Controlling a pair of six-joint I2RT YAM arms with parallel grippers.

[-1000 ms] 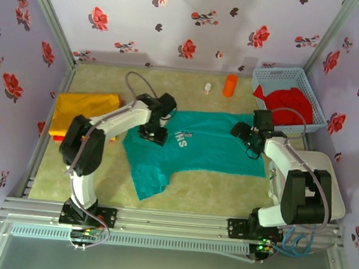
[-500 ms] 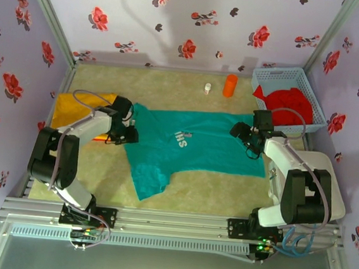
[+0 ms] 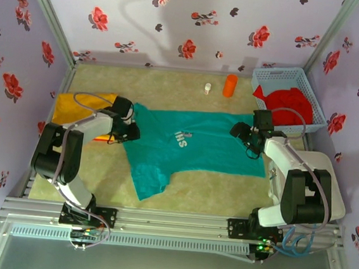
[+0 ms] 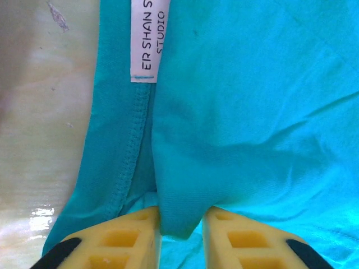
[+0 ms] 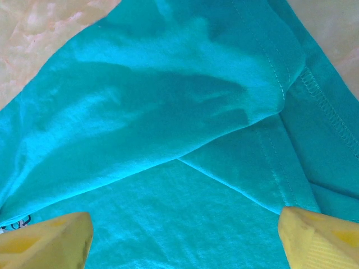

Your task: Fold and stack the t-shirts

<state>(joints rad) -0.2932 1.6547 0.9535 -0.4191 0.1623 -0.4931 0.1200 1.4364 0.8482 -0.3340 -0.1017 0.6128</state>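
Now, the beige table (image 3: 225,183) is seen with the teal t-shirt (image 3: 204,146) spread across its middle, mostly flat, a lower flap trailing toward the near edge. To the left, the yellow-orange t-shirt (image 3: 74,108) is laid folded against the wall. At the far right corner, the light blue basket (image 3: 281,70) is loaded with a red t-shirt (image 3: 287,107), which is heaped inside and spilling over its near rim. A fold of the teal t-shirt beside the collar is pinched between the yellow fingers of the left gripper (image 4: 182,218) at the shirt's left end. The right gripper (image 5: 182,238) is held over the shirt's right end, fingers spread wide with nothing gripped. An orange cylinder (image 3: 230,85) is stood upright near the back wall, with a small white object (image 3: 207,87) beside it. A white label (image 4: 150,39) is seen at the collar.
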